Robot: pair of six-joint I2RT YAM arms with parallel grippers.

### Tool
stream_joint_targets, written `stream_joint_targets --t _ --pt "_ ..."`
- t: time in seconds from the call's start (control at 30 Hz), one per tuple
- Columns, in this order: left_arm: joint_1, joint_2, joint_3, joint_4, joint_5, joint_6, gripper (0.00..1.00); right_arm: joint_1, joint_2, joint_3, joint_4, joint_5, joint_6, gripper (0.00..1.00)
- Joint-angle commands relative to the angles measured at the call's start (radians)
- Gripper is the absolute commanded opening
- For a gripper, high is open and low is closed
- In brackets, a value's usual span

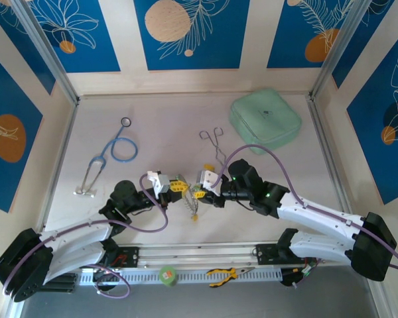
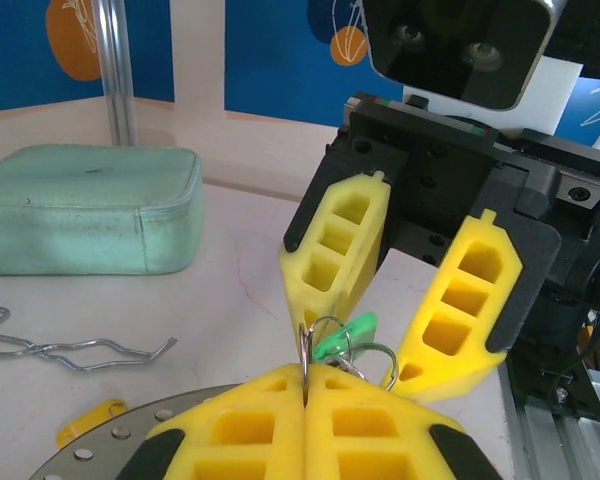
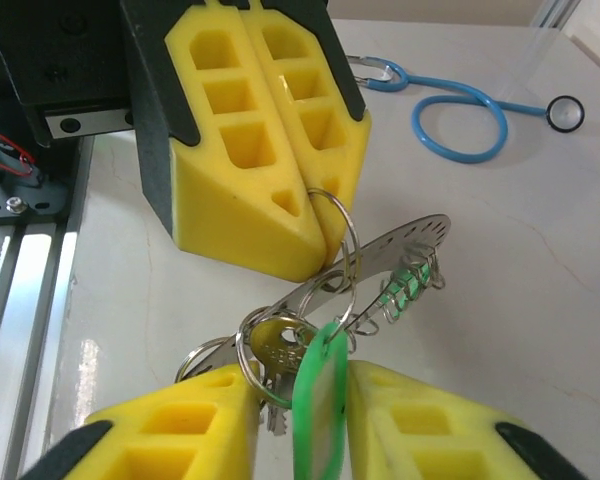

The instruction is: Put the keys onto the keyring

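Observation:
My left gripper [image 1: 176, 186] [image 2: 308, 385] is shut on a thin wire loop of the keyring [image 3: 400, 245], a silvery plate with holes along its rim and small rings hanging from it. It hangs well above the table between both grippers [image 1: 193, 202]. A key with a green plastic head [image 3: 320, 400] [image 2: 345, 335] hangs on a small ring beside it. My right gripper [image 1: 200, 189] [image 3: 305, 385] faces the left one. Its fingers stand either side of the green head, with a gap left on one side. A yellow key head [image 2: 85, 420] shows low at the left.
A blue stethoscope [image 1: 116, 149] [image 3: 460, 110] lies at the back left. Silver forceps [image 1: 215, 142] [image 2: 70, 350] lie behind the grippers. A mint green pouch [image 1: 265, 121] [image 2: 85, 205] sits at the back right. Yellow-handled pliers [image 1: 225, 273] rest on the front rail.

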State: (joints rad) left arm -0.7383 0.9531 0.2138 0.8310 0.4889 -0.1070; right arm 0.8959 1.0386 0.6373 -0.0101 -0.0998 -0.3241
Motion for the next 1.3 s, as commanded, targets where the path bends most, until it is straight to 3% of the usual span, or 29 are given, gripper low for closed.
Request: stream_joint_targets --t 0.0,0.2,0.37,0.77,1.27 --pt "-0.010 -0.007 -0.004 0.055 0.008 0.001 0.00 0.002 -0.018 0.024 0.013 0.003 0.000 0.22" --pt "-0.009 -0.007 -0.003 0.053 0.005 0.013 0.00 0.000 -0.045 0.021 -0.015 -0.004 -0.001 0.24" --pt "-0.009 -0.011 -0.002 0.054 0.009 0.018 0.00 -0.003 -0.053 0.009 -0.034 0.009 -0.011 0.34" --pt "-0.008 -0.016 -0.001 0.054 0.016 0.026 0.00 -0.014 -0.087 -0.037 -0.031 -0.014 -0.028 0.35" --pt "-0.009 -0.014 0.002 0.060 0.027 0.026 0.00 0.005 -0.014 -0.023 0.002 -0.014 -0.046 0.38"
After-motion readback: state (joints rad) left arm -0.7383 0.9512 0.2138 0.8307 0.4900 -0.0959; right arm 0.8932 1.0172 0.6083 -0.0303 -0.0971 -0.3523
